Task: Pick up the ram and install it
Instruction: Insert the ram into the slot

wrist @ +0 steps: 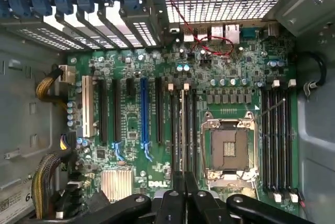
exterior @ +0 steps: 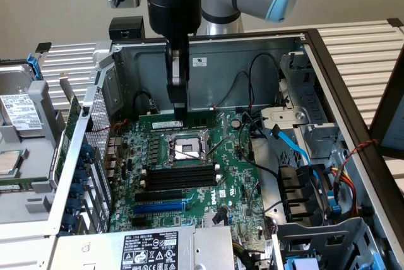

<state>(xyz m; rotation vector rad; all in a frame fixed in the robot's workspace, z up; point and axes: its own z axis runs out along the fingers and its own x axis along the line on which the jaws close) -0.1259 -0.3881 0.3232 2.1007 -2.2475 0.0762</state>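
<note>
The ram (exterior: 201, 120) is a thin green stick with a white label, lying level across the board just behind the CPU socket (exterior: 187, 147) in the exterior view. My gripper (exterior: 180, 118) comes straight down from above and is shut on the ram near its middle. In the wrist view the ram (wrist: 182, 130) shows edge-on as a pale line running out from my gripper (wrist: 183, 182), in line with the black memory slots (wrist: 175, 130) beside the socket. I cannot tell whether its lower edge touches a slot.
The open PC case wall (exterior: 252, 62) rises behind the board. More black slots (exterior: 177, 178) and a blue slot (exterior: 158, 207) lie nearer the camera. Blue and black cables (exterior: 297, 150) crowd the exterior view's right; a drive cage (exterior: 19, 118) stands at the lower right.
</note>
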